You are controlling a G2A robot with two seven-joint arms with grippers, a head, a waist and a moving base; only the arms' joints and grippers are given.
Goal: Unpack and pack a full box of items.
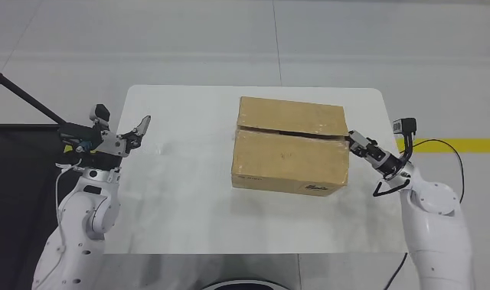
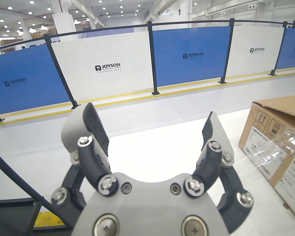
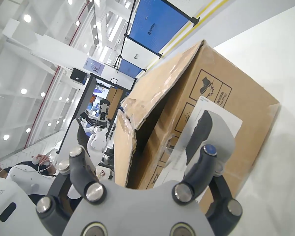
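Observation:
A brown cardboard box [image 1: 289, 146] lies on the white table [image 1: 184, 213], right of centre. Its two top flaps are down, with a dark gap along the seam. My right gripper [image 1: 355, 138] is open at the box's right end, level with that seam. In the right wrist view the gripper [image 3: 141, 133] straddles the torn flap edges of the box [image 3: 218, 84]; one fingertip [image 3: 204, 128] lies against the labelled end wall. My left gripper [image 1: 139, 128] hangs open and empty over the table's left edge, well away from the box [image 2: 272, 146]. Its open fingers [image 2: 95, 126] frame bare table.
Bare table surface spreads between the left gripper and the box and along the front. A black stand pole [image 1: 31, 100] slants in at the far left beside the table. Grey floor with a yellow line [image 1: 459, 145] surrounds it; fence panels [image 2: 186, 55] stand farther off.

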